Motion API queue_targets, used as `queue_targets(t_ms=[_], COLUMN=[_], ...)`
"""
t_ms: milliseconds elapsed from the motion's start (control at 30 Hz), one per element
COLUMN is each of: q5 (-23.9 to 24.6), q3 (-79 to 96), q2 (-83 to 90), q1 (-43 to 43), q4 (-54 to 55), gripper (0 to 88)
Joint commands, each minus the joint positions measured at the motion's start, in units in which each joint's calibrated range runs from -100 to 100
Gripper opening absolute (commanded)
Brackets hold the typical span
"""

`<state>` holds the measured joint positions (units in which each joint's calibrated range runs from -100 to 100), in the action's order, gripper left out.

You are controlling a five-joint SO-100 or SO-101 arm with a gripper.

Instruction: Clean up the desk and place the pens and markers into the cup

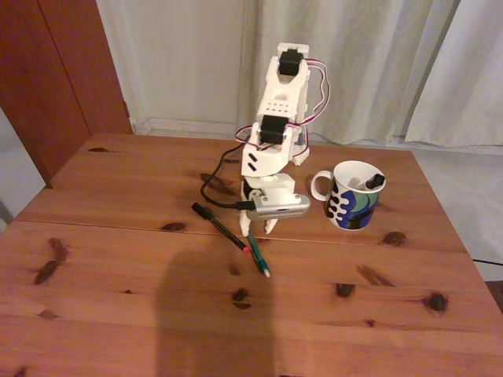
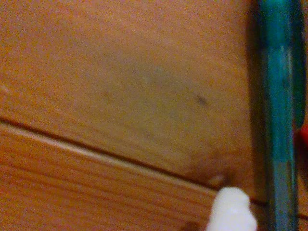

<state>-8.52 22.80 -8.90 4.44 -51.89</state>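
The green pen (image 1: 257, 255) lies on the desk (image 1: 118, 236) just in front of the arm, its tip pointing toward the camera in the fixed view, and its upper end touches or crosses the red tip of the black pen (image 1: 218, 225), which slants away to the left. In the wrist view the green pen (image 2: 281, 115) runs top to bottom along the right edge, very close and blurred, with a sliver of red at the far right and one white fingertip (image 2: 232, 211) showing at the bottom, just left of the pen. The gripper (image 1: 262, 228) is down at the desk by the upper end of that pen; its jaws are partly open, with both fingertips showing apart below the camera housing in the fixed view. The cup (image 1: 354, 196) stands to the right in the fixed view, well apart from the pens, with a black-capped marker (image 1: 374, 182) already leaning inside it. The step in hand looks like picking up the green pen. To do it well, the jaws should straddle the barrel squarely, so the pen sits between the fingers rather than beside one, and close clear of the black pen's tip so that it is not dragged along.
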Motion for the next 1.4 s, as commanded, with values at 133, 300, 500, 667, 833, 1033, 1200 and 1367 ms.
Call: queue_targets(t_ms=[133,300,500,667,833,1033,1200,1367], q5=[-2.74,-4.57,-5.94,-7.09,-6.67,0.09,9.26,15.75], q3=[-3.33,-3.33,-3.33,-3.33,-3.33,-6.39,-4.05,4.07], q2=[-2.56,-4.05,-5.29,-5.21,-4.38,2.73,12.08,23.17], q1=[2.28,3.73,4.93,5.25,4.77,2.84,-0.86,-3.91], q4=[0.40,0.49,0.49,0.49,0.58,1.35,11.93,25.35], gripper=[17.7,17.7,16.4,0.0,0.8,0.8,0.8,0.8])
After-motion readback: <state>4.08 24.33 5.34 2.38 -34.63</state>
